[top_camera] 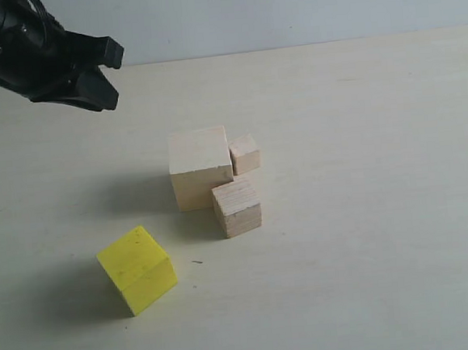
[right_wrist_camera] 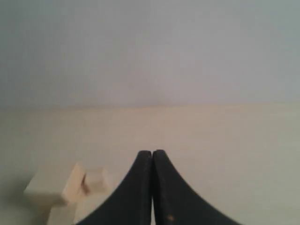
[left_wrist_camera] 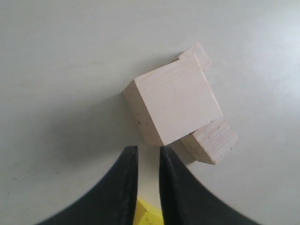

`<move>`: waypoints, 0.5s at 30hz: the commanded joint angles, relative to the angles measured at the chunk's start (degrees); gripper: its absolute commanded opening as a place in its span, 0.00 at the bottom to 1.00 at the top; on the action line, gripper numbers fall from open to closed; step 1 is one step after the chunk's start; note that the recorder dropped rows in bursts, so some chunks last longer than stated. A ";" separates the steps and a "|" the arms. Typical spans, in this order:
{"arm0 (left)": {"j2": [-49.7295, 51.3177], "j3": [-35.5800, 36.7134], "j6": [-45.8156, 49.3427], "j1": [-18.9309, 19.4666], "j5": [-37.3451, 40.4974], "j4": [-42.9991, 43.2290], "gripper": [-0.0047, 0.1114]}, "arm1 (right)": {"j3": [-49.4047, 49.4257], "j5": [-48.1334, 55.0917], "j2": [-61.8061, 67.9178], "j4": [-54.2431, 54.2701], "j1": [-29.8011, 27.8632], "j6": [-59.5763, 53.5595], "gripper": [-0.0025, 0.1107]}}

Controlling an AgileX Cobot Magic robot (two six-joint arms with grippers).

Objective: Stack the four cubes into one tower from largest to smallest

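Note:
All four cubes rest on the table, none on top of another. The large pale cube (top_camera: 200,157) (left_wrist_camera: 180,101) has the small wood cube (top_camera: 244,152) (left_wrist_camera: 197,54) touching one side and the grained medium cube (top_camera: 236,207) (left_wrist_camera: 211,140) at its front corner. The yellow cube (top_camera: 136,268) (left_wrist_camera: 146,213) sits apart, nearer the front left. My left gripper (top_camera: 111,75) (left_wrist_camera: 148,152) hovers high at the back left, slightly open and empty. My right gripper (right_wrist_camera: 152,153) is shut on nothing and is outside the exterior view; its camera sees the large cube (right_wrist_camera: 47,190) blurred.
The pale table top (top_camera: 383,212) stretches to a grey wall (top_camera: 286,9) at the back. Nothing else lies on it.

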 commanded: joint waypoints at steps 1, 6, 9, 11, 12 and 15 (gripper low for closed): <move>-0.66 -0.55 -0.04 0.12 -1.04 0.07 0.20 | -2.38 14.17 14.03 28.20 0.17 -38.62 0.02; -0.78 -0.55 -0.04 0.12 -0.19 0.07 0.20 | -2.38 16.48 28.77 32.79 0.17 -43.14 0.02; -0.89 -0.55 -0.04 0.12 -0.08 -0.18 0.20 | -2.38 16.81 36.09 33.95 0.17 -43.04 0.02; -0.89 -0.55 -0.15 0.12 0.04 -0.47 0.20 | -2.38 18.49 40.18 38.03 0.17 -43.04 0.02; -0.89 -0.55 -0.15 0.12 0.04 -0.47 0.20 | -2.51 21.18 42.33 41.15 0.17 -43.70 0.02; -0.89 -0.55 -0.15 0.12 -0.22 -1.30 0.20 | -4.15 31.68 48.17 43.86 2.25 -54.20 0.02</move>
